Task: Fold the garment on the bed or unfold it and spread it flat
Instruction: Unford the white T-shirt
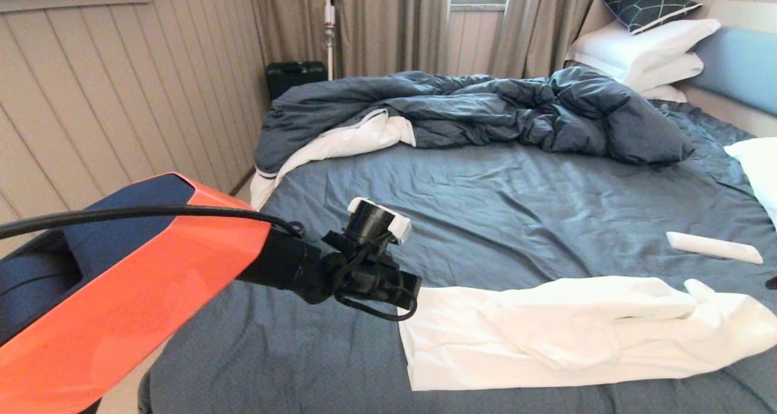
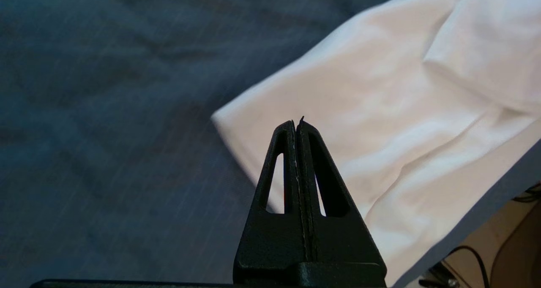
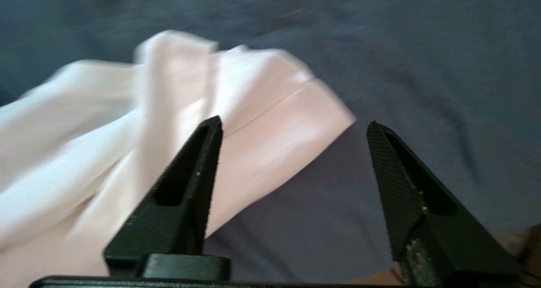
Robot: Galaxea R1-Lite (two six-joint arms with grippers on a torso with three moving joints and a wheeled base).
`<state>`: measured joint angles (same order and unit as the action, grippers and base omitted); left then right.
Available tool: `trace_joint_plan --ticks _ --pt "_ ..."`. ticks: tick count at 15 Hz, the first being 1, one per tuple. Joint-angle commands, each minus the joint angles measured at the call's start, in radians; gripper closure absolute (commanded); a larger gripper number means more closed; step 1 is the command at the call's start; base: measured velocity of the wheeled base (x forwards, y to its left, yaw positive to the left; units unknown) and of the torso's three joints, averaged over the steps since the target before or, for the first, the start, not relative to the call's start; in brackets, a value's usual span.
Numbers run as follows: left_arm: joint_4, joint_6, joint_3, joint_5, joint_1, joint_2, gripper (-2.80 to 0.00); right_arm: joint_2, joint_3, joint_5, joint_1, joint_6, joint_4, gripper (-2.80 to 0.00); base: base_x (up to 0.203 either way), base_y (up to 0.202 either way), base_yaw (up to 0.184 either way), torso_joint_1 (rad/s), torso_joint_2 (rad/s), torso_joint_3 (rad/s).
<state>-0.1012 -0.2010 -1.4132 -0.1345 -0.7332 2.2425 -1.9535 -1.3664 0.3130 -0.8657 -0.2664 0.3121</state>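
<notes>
The white garment lies folded into a long band across the near part of the bed, on the dark blue sheet. My left gripper hangs shut with nothing in it, just above the garment's left end near its corner. In the head view the orange left arm's wrist covers that gripper's fingers. My right gripper is open over the garment's right end; one finger is above the cloth, the other above bare sheet. In the head view only a sliver of the right arm shows at the right edge.
A rumpled dark blue duvet with white lining fills the far half of the bed. White pillows are stacked at the headboard, and another is at the right edge. A small white strip lies beyond the garment. The bed's near edge is out of the head view, below it.
</notes>
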Motion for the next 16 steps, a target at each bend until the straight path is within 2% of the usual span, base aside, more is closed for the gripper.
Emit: trace_joint_plan --ticks 1,2,3,4,7,9,10,12,13,16 --pt "-0.002 -0.002 0.051 0.0 0.01 -0.033 0.0 0.101 0.014 0.078 -0.005 0.0 0.075 -2.8 0.0 0.0 0.0 0.0 0.0 0.0" --pt "-0.002 -0.012 0.069 -0.002 0.024 -0.03 0.0 0.142 0.018 0.121 0.001 0.003 0.149 -2.8 0.0 0.0 0.0 0.0 0.0 0.0" --pt "-0.002 -0.037 0.078 -0.001 0.03 -0.028 0.0 0.176 0.026 0.146 0.015 0.004 0.188 -1.21 0.0 0.0 0.0 0.0 0.0 0.0" --pt "-0.002 -0.052 0.086 -0.001 0.031 -0.028 0.0 0.207 0.039 0.163 0.05 0.007 0.204 0.0 0.0 0.0 0.0 0.0 0.0 0.0" --pt "0.0 -0.059 0.099 -0.001 0.027 -0.032 0.0 0.274 0.066 0.235 0.164 0.028 0.223 0.0 0.0 0.0 0.0 0.0 0.0 0.0" --pt "0.0 -0.104 0.096 -0.005 0.023 -0.032 0.0 0.282 0.085 0.253 0.247 0.073 0.222 0.0 0.0 0.0 0.0 0.0 0.0 0.0" --pt "-0.001 -0.119 0.094 -0.014 0.023 -0.033 0.0 0.282 0.09 0.256 0.263 0.101 0.22 0.0 0.0 0.0 0.0 0.0 0.0 0.0" --pt "0.0 -0.14 0.095 -0.047 0.024 -0.044 0.0 0.278 0.091 0.256 0.258 0.102 0.22 0.0 0.0 0.0 0.0 0.0 0.0 0.0" --pt "0.004 -0.146 0.096 -0.089 0.024 -0.041 -2.8 0.278 0.092 0.256 0.258 0.102 0.22 0.0 0.0 0.0 0.0 0.0 0.0 0.0" --pt "0.001 -0.154 0.076 -0.122 0.024 -0.001 -2.8 0.277 0.099 0.256 0.26 0.102 0.216 0.0 0.0 0.0 0.0 0.0 0.0 0.0"
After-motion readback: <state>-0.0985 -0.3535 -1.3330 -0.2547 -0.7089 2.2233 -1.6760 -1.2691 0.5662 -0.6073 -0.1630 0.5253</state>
